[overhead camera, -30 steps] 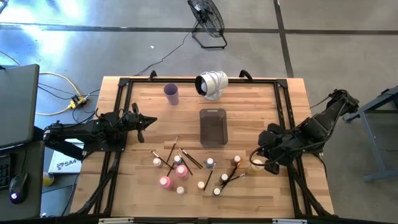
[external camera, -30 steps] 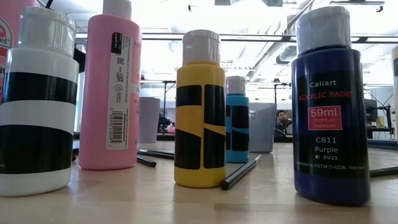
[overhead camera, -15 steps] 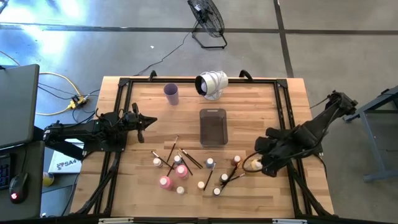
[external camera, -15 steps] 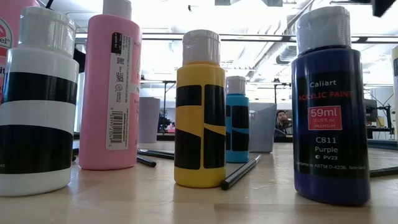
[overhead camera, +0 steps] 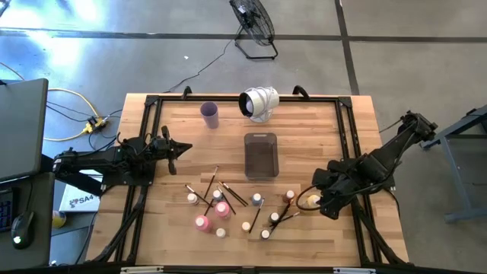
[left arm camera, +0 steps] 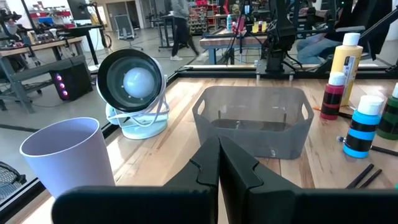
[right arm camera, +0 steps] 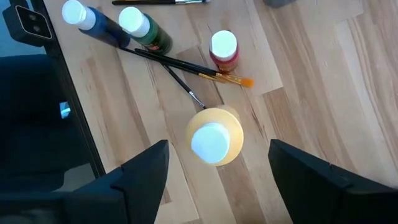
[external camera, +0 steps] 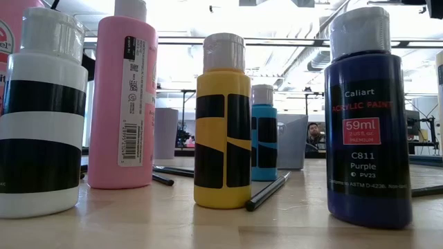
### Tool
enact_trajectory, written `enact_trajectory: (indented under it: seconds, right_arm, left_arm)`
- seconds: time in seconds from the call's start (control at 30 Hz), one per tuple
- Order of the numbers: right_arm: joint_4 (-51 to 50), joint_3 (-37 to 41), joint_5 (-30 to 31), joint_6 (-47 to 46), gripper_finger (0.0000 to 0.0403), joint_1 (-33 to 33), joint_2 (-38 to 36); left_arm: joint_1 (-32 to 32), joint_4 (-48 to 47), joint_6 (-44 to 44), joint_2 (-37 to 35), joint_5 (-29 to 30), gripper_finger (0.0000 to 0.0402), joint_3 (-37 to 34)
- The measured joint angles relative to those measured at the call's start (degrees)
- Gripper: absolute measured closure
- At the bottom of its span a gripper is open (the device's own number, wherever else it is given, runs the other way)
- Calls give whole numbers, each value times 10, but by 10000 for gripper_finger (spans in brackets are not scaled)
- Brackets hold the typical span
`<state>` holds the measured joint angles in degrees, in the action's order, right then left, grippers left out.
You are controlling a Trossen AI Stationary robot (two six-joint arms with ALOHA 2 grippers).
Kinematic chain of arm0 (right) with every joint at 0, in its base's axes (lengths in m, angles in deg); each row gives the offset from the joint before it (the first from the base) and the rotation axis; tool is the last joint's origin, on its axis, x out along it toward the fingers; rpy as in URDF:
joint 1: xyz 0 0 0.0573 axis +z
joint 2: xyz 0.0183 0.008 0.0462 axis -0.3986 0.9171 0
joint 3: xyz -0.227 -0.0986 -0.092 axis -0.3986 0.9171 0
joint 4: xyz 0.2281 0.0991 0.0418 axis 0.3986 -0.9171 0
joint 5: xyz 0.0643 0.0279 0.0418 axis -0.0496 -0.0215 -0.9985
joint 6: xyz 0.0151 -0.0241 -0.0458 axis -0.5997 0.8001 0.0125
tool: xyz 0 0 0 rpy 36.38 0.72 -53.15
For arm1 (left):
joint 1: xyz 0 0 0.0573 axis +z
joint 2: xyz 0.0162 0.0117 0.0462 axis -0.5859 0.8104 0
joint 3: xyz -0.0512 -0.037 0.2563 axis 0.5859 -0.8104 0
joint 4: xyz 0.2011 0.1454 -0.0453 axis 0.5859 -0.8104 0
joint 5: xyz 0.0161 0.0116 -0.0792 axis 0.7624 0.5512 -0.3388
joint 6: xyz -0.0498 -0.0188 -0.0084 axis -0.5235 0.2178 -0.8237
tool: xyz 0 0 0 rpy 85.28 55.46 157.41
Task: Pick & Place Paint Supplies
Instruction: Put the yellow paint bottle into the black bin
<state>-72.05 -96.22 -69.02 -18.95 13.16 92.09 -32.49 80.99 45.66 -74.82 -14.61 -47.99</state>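
A yellow paint bottle (right arm camera: 216, 136) with a white cap stands upright on the wooden surface (overhead camera: 304, 122), at the right end of the scattered paint supplies, and the right end effector (right arm camera: 217, 171) hangs directly above it with its two dark fingers (right arm camera: 140, 171) spread wide, one on either side of the bottle and clear of it. Nothing is gripped; from how it is lined up, I judge it is placed this way so that a straight drop would bring the fingers around the bottle's body. Just beyond the bottle lie three crossed paintbrushes (right arm camera: 186, 65), one with an orange tip, and close to them stand a small red bottle (right arm camera: 224, 50), a green one (right arm camera: 144, 29) and a dark blue one (right arm camera: 93, 23), all upright. From overhead the rest of the supplies sit in a loose cluster toward the near edge, among them a pink bottle (overhead camera: 202, 223) and more brushes (overhead camera: 211, 180). The clear grey tray (overhead camera: 261, 155) sits in the middle, well apart from the yellow bottle, with a lilac cup (overhead camera: 209, 114) and a small white lamp (overhead camera: 259, 103) farther back. The left end effector (left arm camera: 217, 162) waits over the left side, clenched and empty, pointing toward the tray.
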Motion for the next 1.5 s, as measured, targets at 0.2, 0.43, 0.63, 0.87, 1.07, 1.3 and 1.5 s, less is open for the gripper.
enact_trajectory:
  seconds: [0.2, 0.43, 0.63, 0.87, 1.07, 1.3, 1.5]
  right_arm:
    - [21, 11, 4, -1, 135, 0, 5]
    - [26, 27, -5, 3, 136, 4, 29]
    - [26, 27, -2, -2, 136, 18, 37]
    - [26, 27, 29, -3, 136, 28, 37]
    - [26, 27, 30, -4, 136, 28, 37]
    - [29, 41, 29, -5, 136, 28, 37]
    - [41, 55, 29, -6, 136, 28, 37]
  left_arm:
    - [0, -1, 0, 0, 0, 402, 0]
    - [0, -1, 0, 0, 0, 402, 0]
    - [0, -1, 0, 0, 0, 402, 0]
    - [0, -1, 0, 0, 0, 402, 0]
    - [0, -1, 0, 0, 0, 402, 0]
    - [0, -1, 0, 0, 0, 402, 0]
    - [0, -1, 0, 0, 0, 402, 0]
